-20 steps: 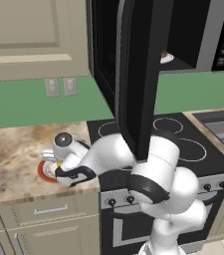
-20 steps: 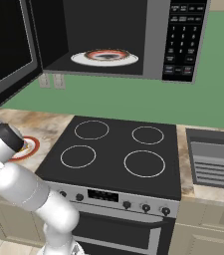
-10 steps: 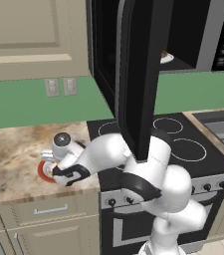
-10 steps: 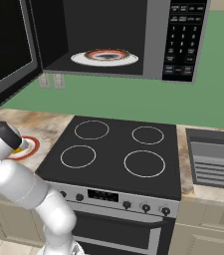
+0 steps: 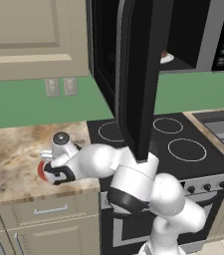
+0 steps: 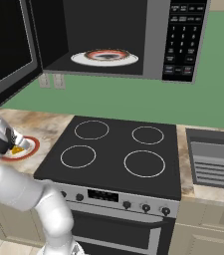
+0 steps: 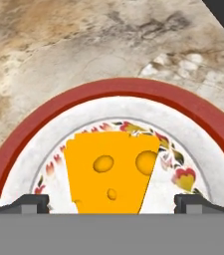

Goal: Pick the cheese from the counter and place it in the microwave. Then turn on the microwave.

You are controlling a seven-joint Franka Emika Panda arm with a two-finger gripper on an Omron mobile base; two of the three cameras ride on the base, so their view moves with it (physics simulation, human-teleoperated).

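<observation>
Since a second ago, the arm has swung a little further left and down over the plate [image 7: 193,114], while the base and everything else stayed put. Now the hand hangs right above the plate, which lies on the counter [image 5: 14,149] just left of the stove [image 6: 118,154]. From the hand camera, the cheese [image 7: 111,172] lies flat on the plate's white centre, its wide edge away from the camera. Both fingers [image 7: 31,201] stand wide open, one at each side of the cheese, apart from it and holding nothing. In the right base view the cheese [image 6: 17,149] shows as a small orange bit on the plate, just beside the white wrist. Overhead, the microwave [image 6: 178,40] hangs above the stove with its door [image 5: 141,74] swung open to the left. Inside it rests a second red-rimmed plate [image 6: 105,56]. A sink [image 6: 213,162] sits to the right of the stove.
</observation>
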